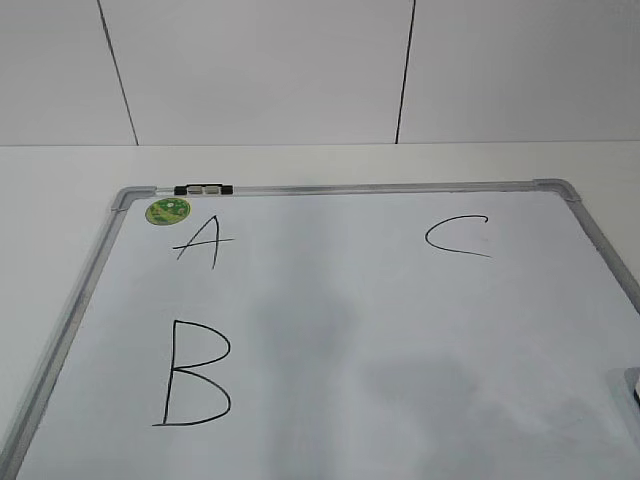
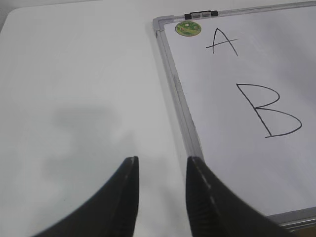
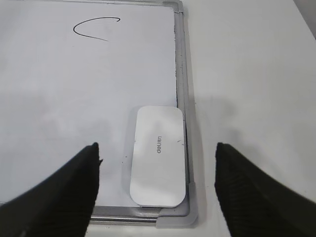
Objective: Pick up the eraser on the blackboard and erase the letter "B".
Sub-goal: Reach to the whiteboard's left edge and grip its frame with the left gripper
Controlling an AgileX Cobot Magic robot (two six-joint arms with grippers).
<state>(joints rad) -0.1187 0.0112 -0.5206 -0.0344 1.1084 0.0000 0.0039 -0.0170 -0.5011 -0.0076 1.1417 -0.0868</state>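
**Eraser at the board's corner, both grippers empty**

In the lower middle of my right wrist view lies the eraser [image 3: 158, 156], a smooth white plastic block with rounded corners and a small grey printed word on its top. It rests flat on the blackboard [image 3: 59, 98], tucked into a rounded corner of the frame, its long side running just beside the grey metal rail. The right gripper [image 3: 157, 190] hovers over it with its dark jaws spread wide, one at either side of the eraser, touching nothing and holding nothing.

The board is a glossy white writing surface edged in brushed grey metal. The letter "B" [image 1: 195, 373] is drawn in thin black marker at lower left of the exterior view, with an "A" [image 1: 203, 241] above it and a "C" [image 1: 457, 236] at upper right. A round green sticker [image 1: 167, 211] sits in the board's upper left corner, beside a small black-and-white clip [image 1: 204, 188] on the top rail.

The exterior view shows all three letters, but of the eraser I see at most a sliver at the right edge. The left wrist view shows the "B" [image 2: 269, 110] at right, and the left gripper [image 2: 162, 160], its tapered black jaws partly apart and empty, over a bare table [image 2: 79, 98] just outside the frame.

The table is matte white; behind it stands a wall of large pale panels [image 1: 260, 70] with dark seams.
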